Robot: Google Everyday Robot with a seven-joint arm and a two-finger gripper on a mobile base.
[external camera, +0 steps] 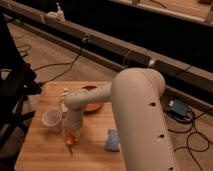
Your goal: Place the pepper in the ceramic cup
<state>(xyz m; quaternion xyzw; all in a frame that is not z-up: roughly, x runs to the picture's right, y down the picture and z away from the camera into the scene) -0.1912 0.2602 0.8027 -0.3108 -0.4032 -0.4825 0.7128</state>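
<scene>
I'm looking into a dim room with a pale beige floor (pixel 55 55) and a long dark ledge (pixel 115 47) running across the back, cables (pixel 65 65) trailing from it over the floor. A dark frame (pixel 15 95) stands at the left edge.

The robot's big white arm (pixel 142 120) fills the right half of my view and reaches left and down over the pale wooden surface (pixel 40 150).

On the surface, an orange plate (pixel 93 106) sits toward the back, partly hidden behind the arm. A blue pad (pixel 113 140) lies near the front right, close against the arm. The ceramic cup (pixel 52 119) stands upright at the left, its mouth open to the top.

The tool (pixel 71 132) is down low just right of the cup, directly over the pepper (pixel 69 140). I cannot tell whether it grips the pepper or only hovers on it.

The pepper is beside the cup, outside it. Its long axis runs roughly back to front, the orange body under the tool and the slim end pointing toward the near edge.

A small white bottle (pixel 64 95) stands behind the cup.
</scene>
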